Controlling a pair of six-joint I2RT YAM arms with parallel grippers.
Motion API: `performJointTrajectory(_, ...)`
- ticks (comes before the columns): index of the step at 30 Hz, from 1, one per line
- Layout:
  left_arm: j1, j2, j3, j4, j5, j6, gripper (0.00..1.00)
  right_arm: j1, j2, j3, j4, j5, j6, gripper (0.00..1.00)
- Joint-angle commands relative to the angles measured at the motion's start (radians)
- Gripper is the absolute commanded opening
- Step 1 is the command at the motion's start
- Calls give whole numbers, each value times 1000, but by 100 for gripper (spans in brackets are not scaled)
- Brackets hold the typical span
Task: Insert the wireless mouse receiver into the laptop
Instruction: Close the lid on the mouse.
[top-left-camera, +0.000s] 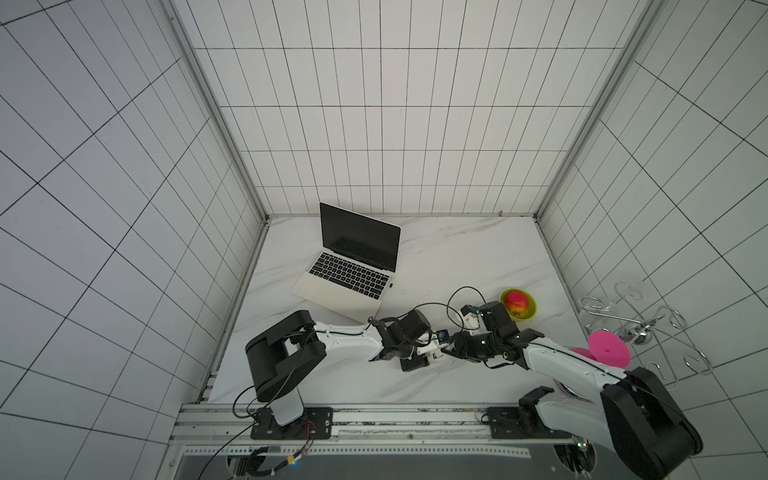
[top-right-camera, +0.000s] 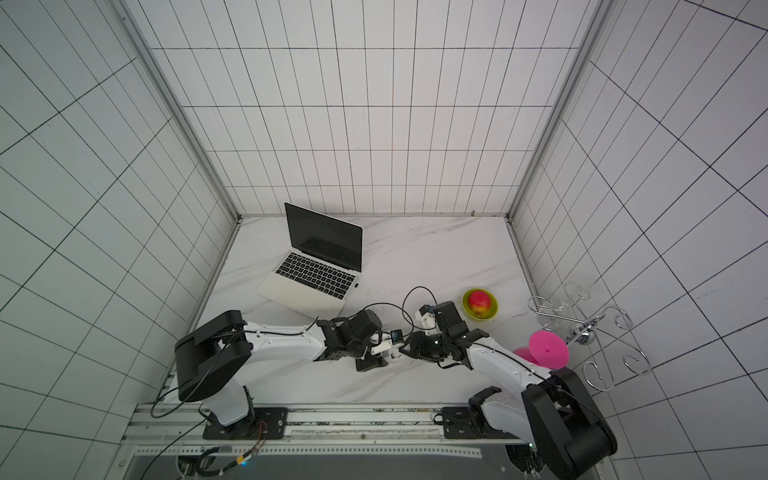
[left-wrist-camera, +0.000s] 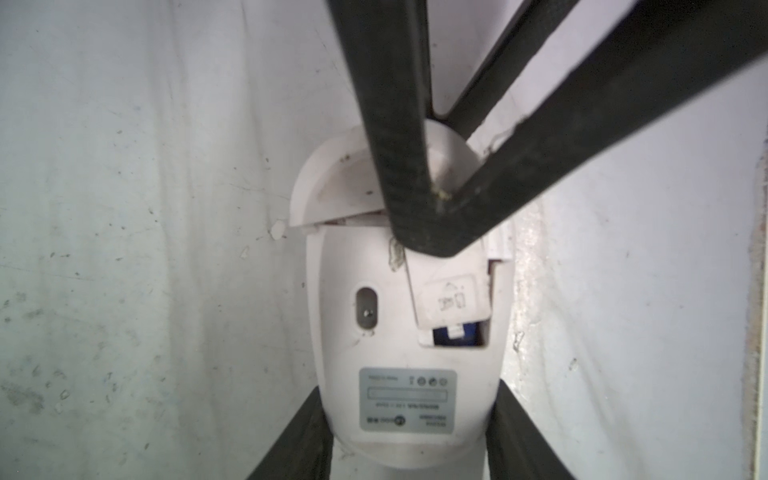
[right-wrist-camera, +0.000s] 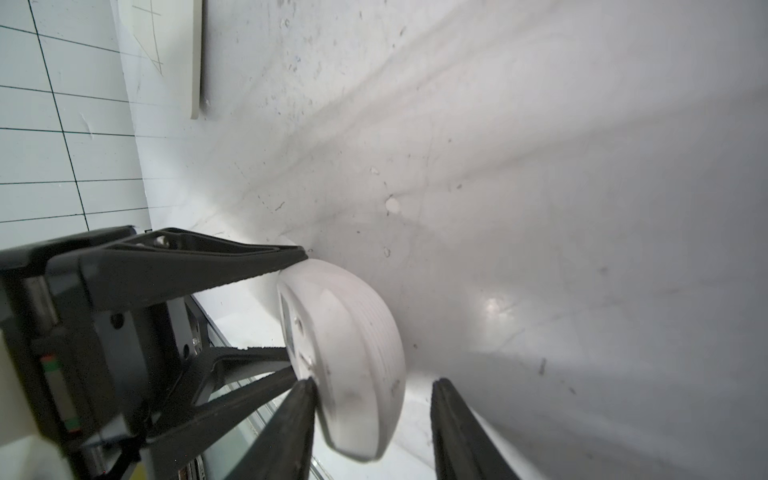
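Currently the left fingers clamp the white oval plastic mouse; the right fingers straddle its end, not fully closed.

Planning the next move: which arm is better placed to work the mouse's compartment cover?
Right, probably: the left claw is busy clamping the white mouse, while the right claw's finger is at the skewed cover.

This was a robot lab cell: gridded white walls on aluminium posts enclosed a marble-look tabletop; two arms stood bolted to a rail at its front edge.
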Motion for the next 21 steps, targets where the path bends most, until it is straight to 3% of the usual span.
performJointTrajectory(1,-7,38,7,-39,-16,-21,32,9,-5,-34,-32,66,23,46)
performJointTrajectory(21,-33,56,22,-46,-53,-57,32,21,-88,-93,-30,87,99,43)
